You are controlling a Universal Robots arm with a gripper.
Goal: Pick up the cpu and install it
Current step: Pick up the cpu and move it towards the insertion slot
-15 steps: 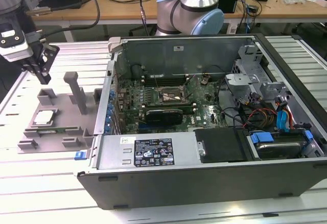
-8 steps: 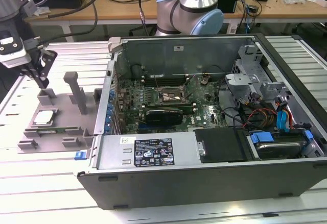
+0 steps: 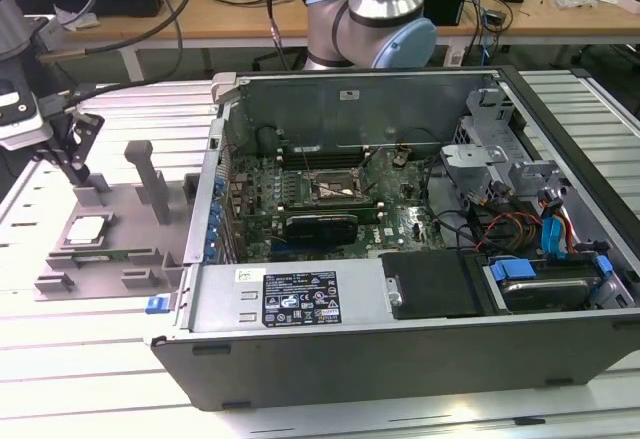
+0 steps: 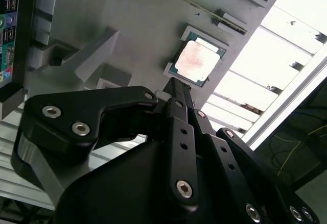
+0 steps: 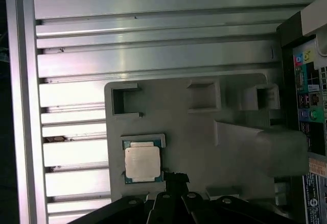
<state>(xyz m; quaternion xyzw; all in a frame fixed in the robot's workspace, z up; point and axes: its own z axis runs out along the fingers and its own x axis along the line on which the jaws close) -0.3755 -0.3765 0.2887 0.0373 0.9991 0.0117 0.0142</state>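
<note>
Evidently empty: gripper (image 4: 173,83) pinched closed, tips well above the cpu (image 5: 142,163), lying flat in a recess of the grey fixture (image 5: 194,152). Probably light, stiff, fragile underneath; best taken by opposite edges.

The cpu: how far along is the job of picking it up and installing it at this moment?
Done: nothing yet. The cpu lies flat in its pocket on the grey fixture, outside the computer case. In hand: nothing; the gripper is well above the chip, not touching it. Left: both the pick-up and the install, since the chip is not yet in the motherboard socket.
</note>
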